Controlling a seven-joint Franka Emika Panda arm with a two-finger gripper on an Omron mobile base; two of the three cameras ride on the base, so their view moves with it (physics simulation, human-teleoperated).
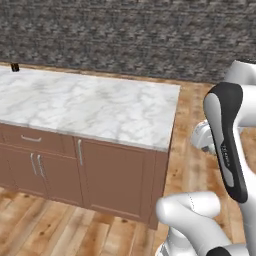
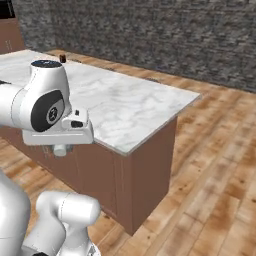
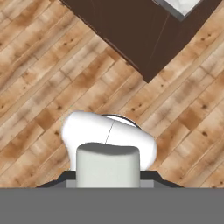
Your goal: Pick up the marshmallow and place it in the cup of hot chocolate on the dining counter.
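In the hand view, the marshmallow (image 3: 108,161), a white soft-edged lump, sits between the dark tips of my gripper (image 3: 108,177), which is shut on it above the wood floor. The right base view has the hand (image 2: 60,134) hanging beside the near edge of the dining counter (image 2: 130,107), with a pale lump under it. The cup of hot chocolate (image 1: 15,67) is a small dark mug at the far left end of the marble top (image 1: 90,105). It also appears far back on the counter as a small dark cup (image 2: 62,58).
The counter's brown cabinet front (image 1: 115,177) with metal handles faces me, and its corner (image 3: 148,74) lies ahead in the hand view. Wood floor (image 2: 215,200) spreads to the right of the island. A dark stone wall (image 1: 125,35) runs behind.
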